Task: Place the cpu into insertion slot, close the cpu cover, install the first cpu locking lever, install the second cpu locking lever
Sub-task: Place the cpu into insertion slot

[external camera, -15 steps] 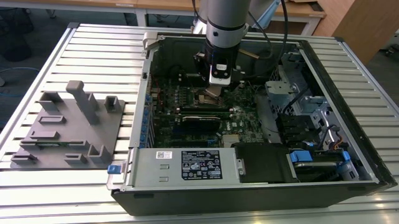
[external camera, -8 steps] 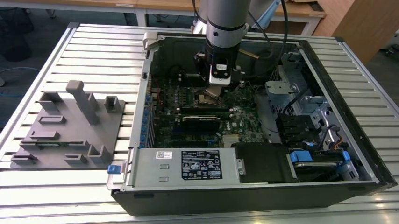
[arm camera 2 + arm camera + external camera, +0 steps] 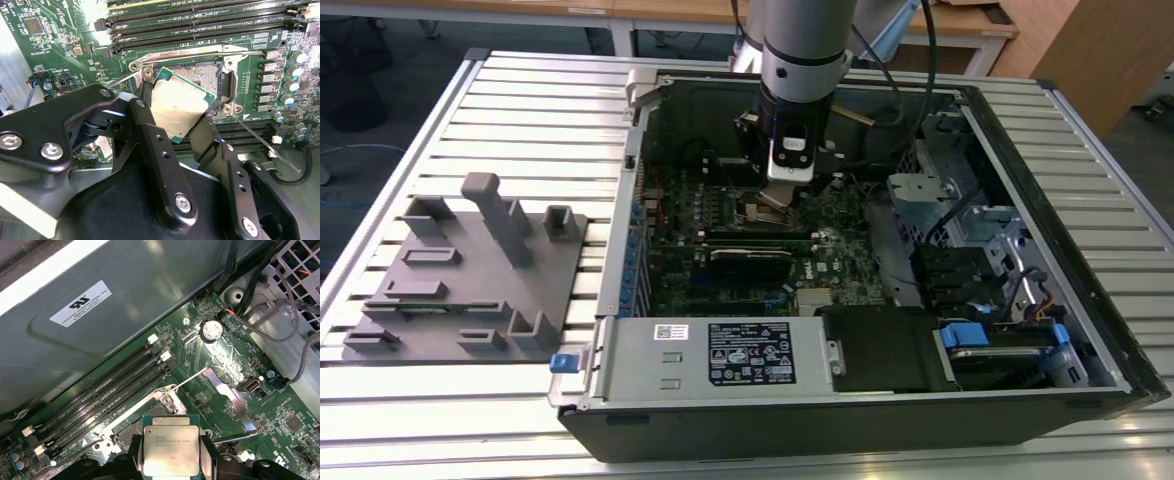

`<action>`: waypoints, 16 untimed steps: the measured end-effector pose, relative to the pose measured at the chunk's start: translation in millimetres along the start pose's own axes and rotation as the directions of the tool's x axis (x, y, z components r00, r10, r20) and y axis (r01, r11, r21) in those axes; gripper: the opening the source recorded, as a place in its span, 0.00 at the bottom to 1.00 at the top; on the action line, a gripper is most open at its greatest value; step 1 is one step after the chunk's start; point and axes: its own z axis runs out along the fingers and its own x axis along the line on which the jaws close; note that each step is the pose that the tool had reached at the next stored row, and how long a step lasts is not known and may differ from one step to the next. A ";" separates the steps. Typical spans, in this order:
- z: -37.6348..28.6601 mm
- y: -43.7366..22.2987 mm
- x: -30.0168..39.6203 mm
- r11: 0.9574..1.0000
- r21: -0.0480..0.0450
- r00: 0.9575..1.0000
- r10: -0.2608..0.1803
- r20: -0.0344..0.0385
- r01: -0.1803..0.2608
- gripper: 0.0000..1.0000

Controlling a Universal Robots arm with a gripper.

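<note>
The first step is in hand: the pincer (image 3: 175, 114) is pinching the cpu (image 3: 180, 105) by two opposite edges, its dull metal top facing the cameras in both wrist views; the chip hangs just over the insertion slot (image 3: 202, 77), partly covering it, and looks turned and tilted against the socket's square in the second wrist view; whether a corner already touches I cannot tell; the cpu cover (image 3: 227, 400) stands swung open beside the socket, and a thin locking lever (image 3: 252, 135) lies released, so nothing is closed yet; in the exterior view the arm reaches down into the open computer case (image 3: 1067, 300) on the slatted counter (image 3: 520, 100); seating the chip, I judge, calls for squaring its edges to the rim and keeping it level.
</note>
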 end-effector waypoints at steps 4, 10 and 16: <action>0.0 0.0 0.0 1.000 0.000 1.000 0.009 0.001 -0.009 0.54; 0.3 -0.1 0.0 0.999 -0.001 0.999 0.048 0.004 -0.048 0.54; 0.3 -0.1 0.1 0.997 -0.001 0.997 0.078 0.007 -0.078 0.54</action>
